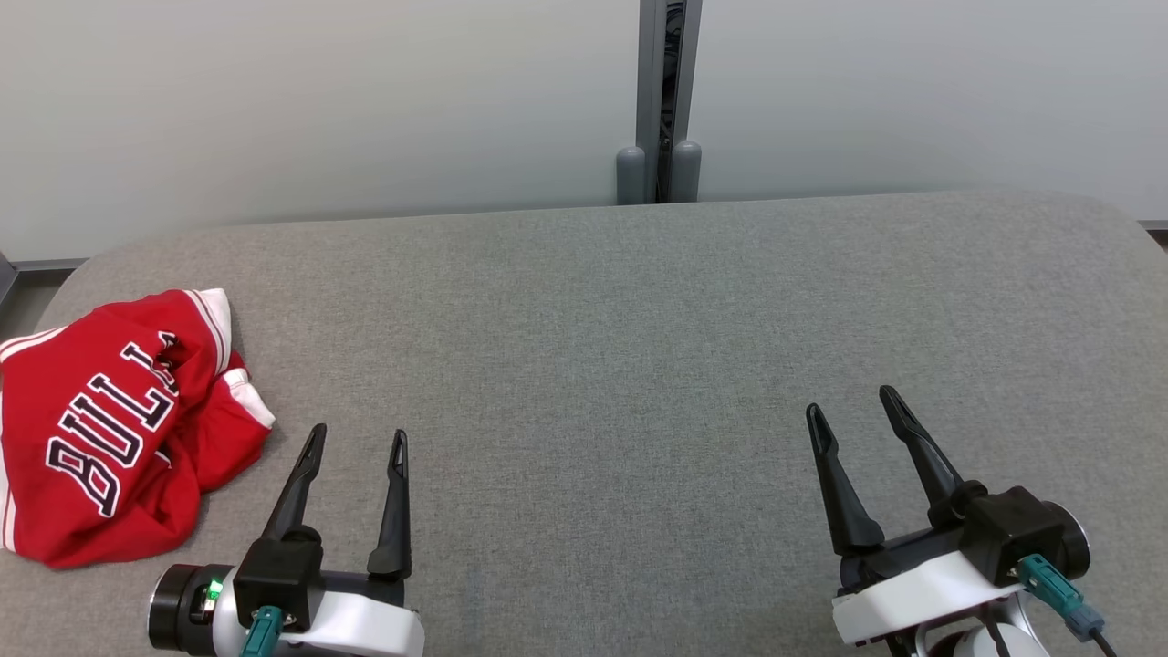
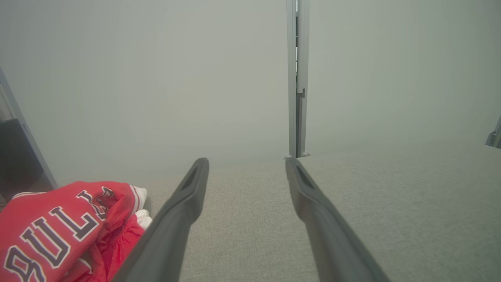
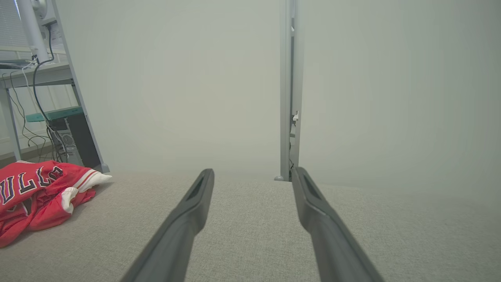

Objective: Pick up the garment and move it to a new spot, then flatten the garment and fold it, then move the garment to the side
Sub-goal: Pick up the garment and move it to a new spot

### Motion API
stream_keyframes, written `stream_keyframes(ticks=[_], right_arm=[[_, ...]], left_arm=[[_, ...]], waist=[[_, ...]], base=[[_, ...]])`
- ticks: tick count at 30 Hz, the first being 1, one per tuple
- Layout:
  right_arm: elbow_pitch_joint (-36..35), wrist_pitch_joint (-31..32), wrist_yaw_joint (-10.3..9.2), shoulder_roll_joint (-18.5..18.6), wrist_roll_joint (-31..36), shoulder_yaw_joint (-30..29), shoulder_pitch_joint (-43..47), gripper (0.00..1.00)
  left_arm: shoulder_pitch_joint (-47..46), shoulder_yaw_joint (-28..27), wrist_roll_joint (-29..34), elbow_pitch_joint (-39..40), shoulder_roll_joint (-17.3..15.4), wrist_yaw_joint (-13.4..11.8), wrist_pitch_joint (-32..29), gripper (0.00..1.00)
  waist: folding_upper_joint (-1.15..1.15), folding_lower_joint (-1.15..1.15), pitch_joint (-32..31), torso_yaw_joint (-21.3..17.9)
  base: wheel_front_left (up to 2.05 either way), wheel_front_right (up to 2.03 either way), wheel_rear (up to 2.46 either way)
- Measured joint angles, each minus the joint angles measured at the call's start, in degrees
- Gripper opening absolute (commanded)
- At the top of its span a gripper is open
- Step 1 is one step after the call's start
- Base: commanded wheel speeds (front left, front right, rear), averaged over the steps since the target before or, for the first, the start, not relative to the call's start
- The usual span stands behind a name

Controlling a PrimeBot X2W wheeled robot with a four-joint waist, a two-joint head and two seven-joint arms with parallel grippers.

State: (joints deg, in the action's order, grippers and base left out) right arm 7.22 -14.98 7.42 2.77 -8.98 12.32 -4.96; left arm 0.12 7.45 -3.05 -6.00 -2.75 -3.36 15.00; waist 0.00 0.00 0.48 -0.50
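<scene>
Garment [image 1: 109,420] lies crumpled at the table's [image 1: 639,365] near-left edge. Left claw [image 1: 358,441] and right claw [image 1: 858,403] stand wide open, empty. Risk: grabbing bunched layers may drag the garment off the table.

garment [image 1: 109,429]: bright red; white bands with thin red stripes at the edges; dark navy block letters outlined in white
surface [image 1: 639,347]: mid grey, fine woven fleck
fingers [image 1: 395,511]: matt black on both arms
wrist housings [image 1: 365,630]: white shell, black block, teal plug
wall [image 1: 319,109]: pale grey-green, plain
post [image 1: 659,91]: darker grey metal
</scene>
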Motion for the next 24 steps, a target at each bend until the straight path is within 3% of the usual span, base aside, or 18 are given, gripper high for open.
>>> stream_keyframes(ticks=[10,24], right_arm=[[-0.30,-0.01,0.00,0.00,-0.01,0.23,0.21,1.00],[-0.59,-0.01,0.00,-0.02,-0.04,1.14,0.27,1.00]], left_arm=[[-0.13,-0.13,-0.13,-0.46,0.00,-0.05,0.00,1.00],[-0.16,-0.57,-0.15,-0.15,0.00,-1.57,0.00,1.00]], waist=[[0.00,0.00,0.29,1.93],[0.00,0.00,0.77,9.21]], base=[[0.00,0.00,0.00],[0.00,0.00,0.00]])
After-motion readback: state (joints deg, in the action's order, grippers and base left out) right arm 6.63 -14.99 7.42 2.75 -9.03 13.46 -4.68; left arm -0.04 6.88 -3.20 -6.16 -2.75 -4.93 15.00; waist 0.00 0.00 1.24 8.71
